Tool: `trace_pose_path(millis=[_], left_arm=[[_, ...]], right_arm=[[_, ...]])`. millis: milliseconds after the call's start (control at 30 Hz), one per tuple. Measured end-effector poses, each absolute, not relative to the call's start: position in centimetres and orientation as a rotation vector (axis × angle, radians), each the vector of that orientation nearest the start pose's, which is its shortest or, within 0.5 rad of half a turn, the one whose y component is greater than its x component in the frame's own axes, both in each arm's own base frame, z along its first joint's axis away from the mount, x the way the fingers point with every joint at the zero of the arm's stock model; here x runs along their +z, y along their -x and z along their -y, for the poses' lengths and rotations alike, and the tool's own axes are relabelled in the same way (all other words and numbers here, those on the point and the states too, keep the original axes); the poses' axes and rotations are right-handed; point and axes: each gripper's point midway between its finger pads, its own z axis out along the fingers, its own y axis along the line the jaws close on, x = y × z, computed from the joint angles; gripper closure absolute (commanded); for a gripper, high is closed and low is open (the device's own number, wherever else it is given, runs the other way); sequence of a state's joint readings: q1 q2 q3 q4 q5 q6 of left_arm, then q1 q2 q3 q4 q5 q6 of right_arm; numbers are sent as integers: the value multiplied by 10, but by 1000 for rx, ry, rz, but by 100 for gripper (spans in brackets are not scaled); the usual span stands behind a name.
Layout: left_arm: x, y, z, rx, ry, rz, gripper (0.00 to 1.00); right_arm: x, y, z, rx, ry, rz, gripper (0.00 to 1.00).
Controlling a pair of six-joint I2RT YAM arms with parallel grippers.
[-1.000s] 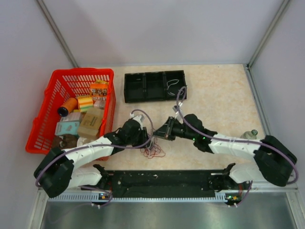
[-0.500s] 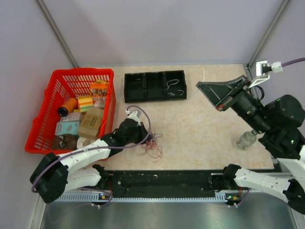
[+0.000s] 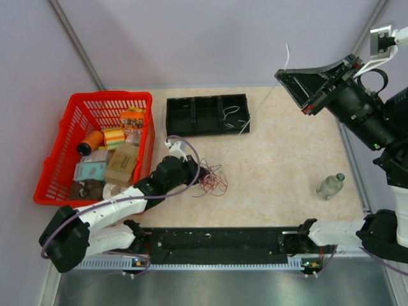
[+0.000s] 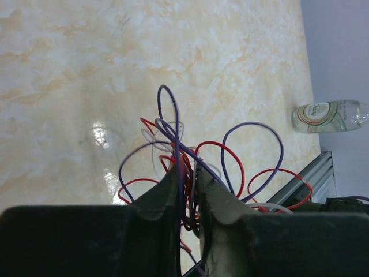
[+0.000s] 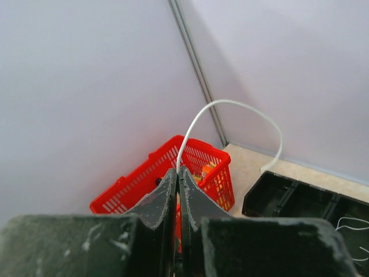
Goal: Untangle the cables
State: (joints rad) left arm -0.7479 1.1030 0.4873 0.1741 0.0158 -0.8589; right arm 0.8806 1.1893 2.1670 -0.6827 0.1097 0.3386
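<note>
While aloft, right end effector (image 5: 177,171) tight on one white cable (image 5: 230,103); left end effector (image 4: 187,174) easing open on tangle (image 4: 222,147).

We logged the cables (image 3: 210,182) as a loose tangle of hair-thin red, violet-blue and white loops, held in the left gripper above the table (image 3: 287,146). One white strand (image 3: 255,116) ran taut from the tangle, rising to the right, its free end curling in an arc.
</note>
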Motion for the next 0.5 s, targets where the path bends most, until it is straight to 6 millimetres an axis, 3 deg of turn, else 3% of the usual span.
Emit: trace_pose_path(millis=[133,233,367,467,500], left_arm=[[122,-232,256,-963,126,-2176,57],[111,-229,246,-904,129,-2212,56],[100,-224,238,-858,125,-2248,63],[101,-224,238,-854,110,-2242,48],[101,-224,238,-855,103,-2241,48]], right_arm=[[631,-166,-192,974,258,-1290,100],[623,-170,-191,962,243,-1284,100],[615,-176,-194,942,239,-1287,100],[615,-177,-193,930,237,-1280,100],[616,-176,-192,928,239,-1272,100]])
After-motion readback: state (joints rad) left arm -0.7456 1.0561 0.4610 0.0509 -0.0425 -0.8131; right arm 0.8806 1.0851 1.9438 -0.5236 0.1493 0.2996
